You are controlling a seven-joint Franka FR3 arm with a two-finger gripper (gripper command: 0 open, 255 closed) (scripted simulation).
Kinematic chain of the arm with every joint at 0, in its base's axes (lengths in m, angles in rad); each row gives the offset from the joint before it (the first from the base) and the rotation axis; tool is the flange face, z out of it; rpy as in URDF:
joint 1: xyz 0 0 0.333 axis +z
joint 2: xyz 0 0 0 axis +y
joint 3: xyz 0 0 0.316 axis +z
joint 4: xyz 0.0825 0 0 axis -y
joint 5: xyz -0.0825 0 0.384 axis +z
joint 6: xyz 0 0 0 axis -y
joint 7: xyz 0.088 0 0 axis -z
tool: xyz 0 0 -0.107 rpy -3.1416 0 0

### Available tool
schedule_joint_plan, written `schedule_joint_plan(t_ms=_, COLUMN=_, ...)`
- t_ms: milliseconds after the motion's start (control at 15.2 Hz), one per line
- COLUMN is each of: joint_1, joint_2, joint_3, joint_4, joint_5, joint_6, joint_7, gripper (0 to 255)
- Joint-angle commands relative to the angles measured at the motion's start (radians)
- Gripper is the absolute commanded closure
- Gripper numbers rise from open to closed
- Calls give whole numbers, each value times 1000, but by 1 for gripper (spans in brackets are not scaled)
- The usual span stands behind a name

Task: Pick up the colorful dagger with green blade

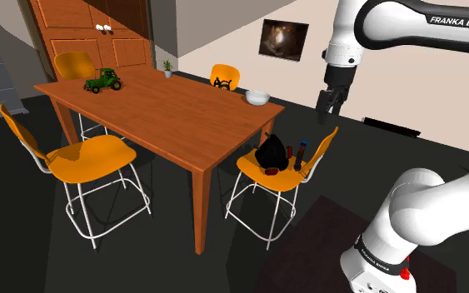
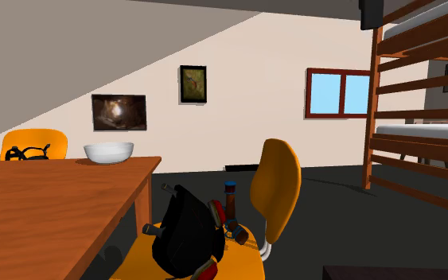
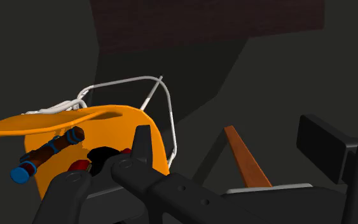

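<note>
Open claw (image 1: 331,115) above an orange chair (image 1: 261,176)
High in the shoulder view's upper right, the black fingers stand apart with nothing between them. Below, right of centre, the dagger (image 1: 301,154) stands handle-up on the chair seat, brown grip banded blue, its blade hidden, just beside a black bag (image 1: 271,153) near the wooden table (image 1: 166,108) corner.

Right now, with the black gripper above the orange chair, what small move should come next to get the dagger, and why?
Probably lower the open black two-finger gripper toward the dagger with the brown, blue-banded handle. The gripper hangs above the orange chair, holding nothing; the handle stands up beside a black bag, so its top is free.
</note>
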Motion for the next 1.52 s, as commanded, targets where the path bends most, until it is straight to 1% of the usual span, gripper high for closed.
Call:
schedule_joint_plan(t_ms=0, joint_1=0, joint_2=0, joint_3=0, joint_4=0, joint_5=0, joint_6=0, joint_7=0, gripper=0)
schedule_joint_plan(t_ms=462, joint_1=-41, joint_2=79, joint_3=-134, joint_4=-77, joint_5=-79, joint_6=190, joint_7=-110, gripper=0)
schedule_joint_plan(t_ms=858, joint_1=-69, joint_2=202, joint_3=-252, joint_4=-93, joint_5=-122, joint_6=360, joint_7=-205, gripper=0)
schedule_joint_plan(t_ms=1188, joint_1=-80, joint_2=341, joint_3=-351, joint_4=-69, joint_5=-125, joint_6=498, joint_7=-292, gripper=0)
schedule_joint_plan(t_ms=1452, joint_1=-82, joint_2=474, joint_3=-428, joint_4=-26, joint_5=-93, joint_6=603, joint_7=-376, gripper=0)
